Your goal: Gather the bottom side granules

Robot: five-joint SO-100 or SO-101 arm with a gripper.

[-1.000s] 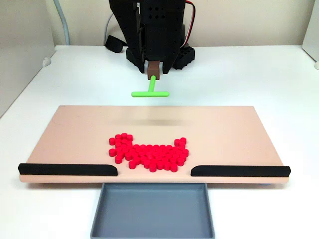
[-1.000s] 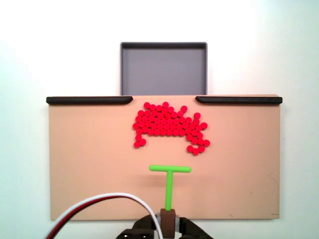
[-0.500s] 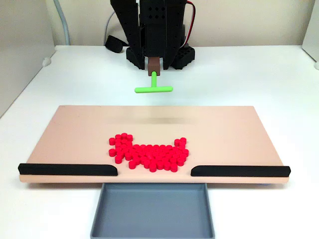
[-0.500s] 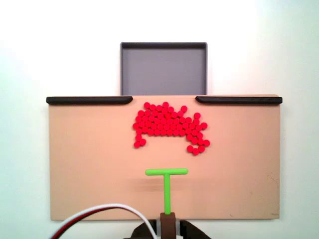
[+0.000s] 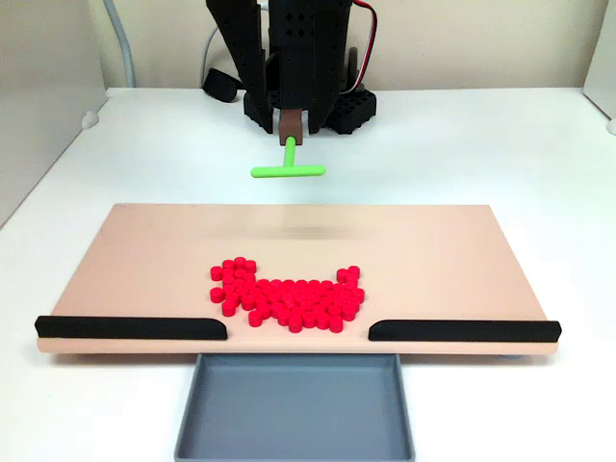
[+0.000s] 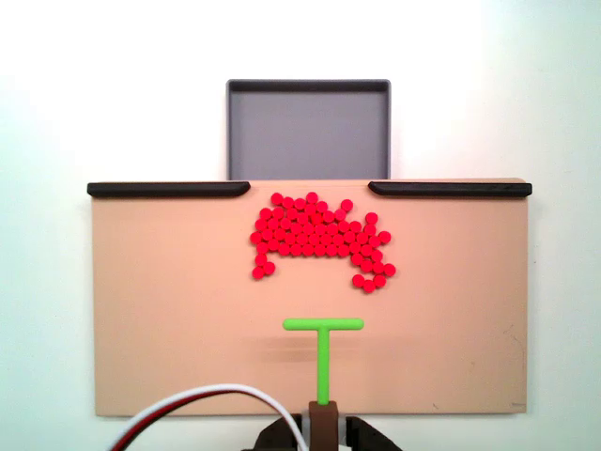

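The granules (image 5: 287, 297) (image 6: 317, 238), glossy red short cylinders, lie packed in one flat patch on the matte tan board (image 5: 144, 255) (image 6: 169, 310), near the gap between two black rails at the edge that meets the grey tray (image 5: 294, 414) (image 6: 308, 132). The gripper (image 5: 290, 123) (image 6: 323, 413) carries a smooth green T-shaped bar (image 5: 288, 169) (image 6: 323, 346) in a brown block; its fingers stand nearly shut

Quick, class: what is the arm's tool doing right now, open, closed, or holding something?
Tool: fingers nearly closed, holding the brown block; the green T-bar sticks out from it, raised, clear of the red granules.
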